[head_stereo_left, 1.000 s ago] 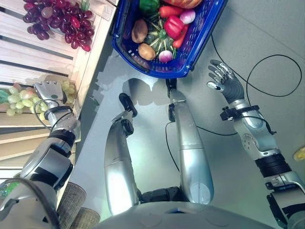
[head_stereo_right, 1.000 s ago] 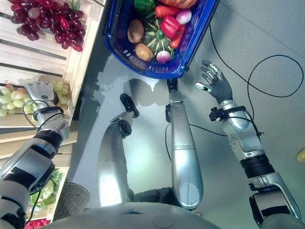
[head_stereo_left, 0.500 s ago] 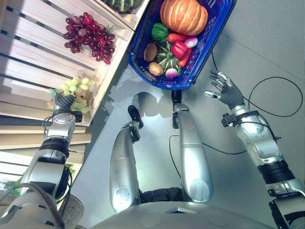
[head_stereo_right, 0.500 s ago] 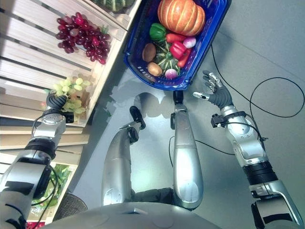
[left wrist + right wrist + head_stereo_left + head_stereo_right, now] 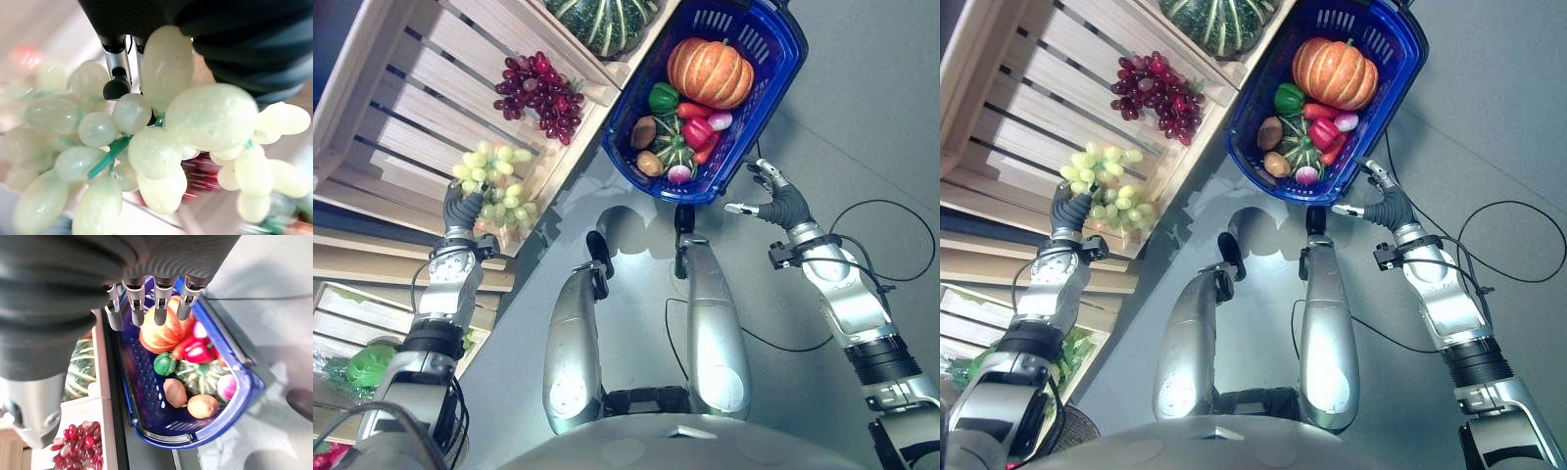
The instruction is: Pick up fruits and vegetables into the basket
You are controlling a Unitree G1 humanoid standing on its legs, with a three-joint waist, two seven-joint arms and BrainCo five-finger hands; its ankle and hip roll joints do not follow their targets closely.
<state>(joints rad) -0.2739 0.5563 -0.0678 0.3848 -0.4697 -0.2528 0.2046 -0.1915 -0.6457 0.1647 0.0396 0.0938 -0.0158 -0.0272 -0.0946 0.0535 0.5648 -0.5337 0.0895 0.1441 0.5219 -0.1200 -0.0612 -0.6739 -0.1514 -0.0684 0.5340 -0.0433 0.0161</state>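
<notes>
blue basket [image 5: 773, 103] on the floor holds an orange pumpkin [image 5: 709, 72], green pepper [image 5: 663, 97], red pepper [image 5: 696, 130], small squash [image 5: 673, 153] & potatoes. left hand [image 5: 463, 210] is clenched round a green grape bunch [image 5: 494, 181], lifted over the wooden crate [image 5: 401, 108] w/ red grapes [image 5: 540, 94] inside. right hand [image 5: 777, 199] hangs just beside the basket rim, fingers relaxed, holding nothing.

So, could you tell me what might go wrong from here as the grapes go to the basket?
1. The left hand grips the green grapes at one side, so the loose bunch could swing or slip out.
2. The crate edge is close; the bunch may snag there.
3. The basket is already crowded by the pumpkin, so the grapes might roll off the pile.
</notes>
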